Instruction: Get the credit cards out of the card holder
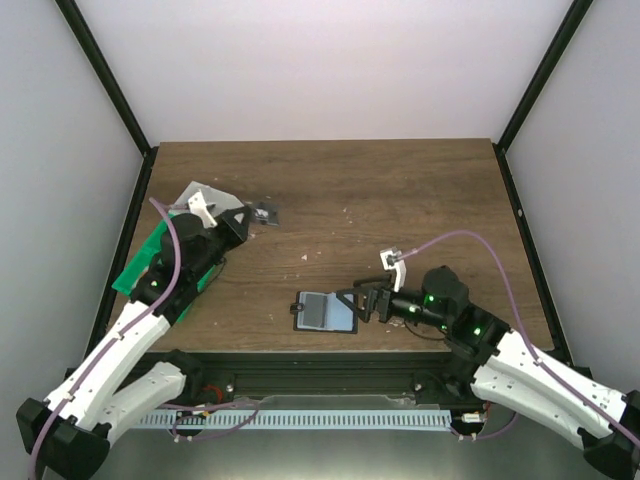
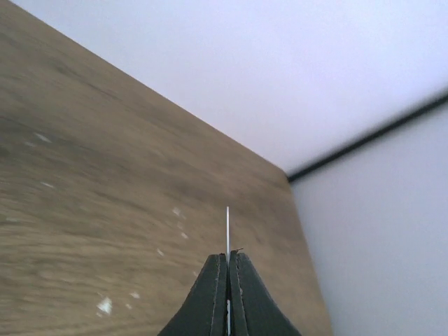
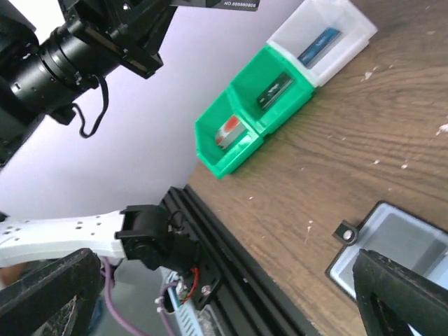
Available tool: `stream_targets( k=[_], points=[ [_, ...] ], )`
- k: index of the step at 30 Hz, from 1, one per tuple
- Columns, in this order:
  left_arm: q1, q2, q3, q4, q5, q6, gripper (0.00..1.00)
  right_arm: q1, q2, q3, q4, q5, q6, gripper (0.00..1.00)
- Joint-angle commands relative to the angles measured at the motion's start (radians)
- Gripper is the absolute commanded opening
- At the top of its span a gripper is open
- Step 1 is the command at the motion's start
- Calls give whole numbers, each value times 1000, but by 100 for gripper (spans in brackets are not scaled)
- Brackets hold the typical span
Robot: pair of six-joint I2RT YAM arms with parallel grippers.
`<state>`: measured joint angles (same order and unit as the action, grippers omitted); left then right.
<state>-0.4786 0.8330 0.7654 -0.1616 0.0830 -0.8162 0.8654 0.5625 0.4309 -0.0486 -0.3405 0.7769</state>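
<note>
The card holder [image 1: 325, 312] lies open on the table near the front edge, black rim and grey-blue panels up. It also shows in the right wrist view [image 3: 395, 241]. My right gripper [image 1: 366, 300] is open at the holder's right edge; in its wrist view [image 3: 224, 269] one finger [image 3: 402, 297] overlaps the holder's corner. My left gripper [image 1: 247, 216] is shut on a thin credit card [image 1: 265, 212], seen edge-on between the fingers [image 2: 227, 227], held above the table to the right of the bins.
A green bin [image 3: 210, 150] holds a reddish card [image 3: 227, 131] in one compartment and a dark card [image 3: 274, 87] in the other. The white bin [image 3: 350, 28] beside it holds a blue card [image 3: 318, 45]. Both bins sit at the table's left [image 1: 135, 265], partly under the left arm.
</note>
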Motion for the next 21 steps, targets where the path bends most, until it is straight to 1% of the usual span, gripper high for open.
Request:
stream_targets(
  k=[1,3,6,9,11,14,17,21],
  points=[
    [25,34,41,-61,-338,-81,0,-1,79,155,-112,78,-133,100],
    [35,38,48,-108,-466,-140,0,0,102,176,-134,70,-155,100],
    [55,34,61,-221,-664,-270,0,0,104,163,-129,56,-171,100],
    [79,30,56,-284,-798,-308,0,0,99,173,-155,49,-197,100],
    [145,39,45,-284,-789,-301,0,-1,88,181,-171,52,-217,100],
    [262,87,33,-260,-689,-303,0,0,62,183,-182,71,-224,100],
    [345,154,38,-242,-627,-310,0,0,39,180,-192,82,-213,100],
    [399,222,70,-267,-654,-323,0,0,5,173,-207,91,-179,100]
  ],
)
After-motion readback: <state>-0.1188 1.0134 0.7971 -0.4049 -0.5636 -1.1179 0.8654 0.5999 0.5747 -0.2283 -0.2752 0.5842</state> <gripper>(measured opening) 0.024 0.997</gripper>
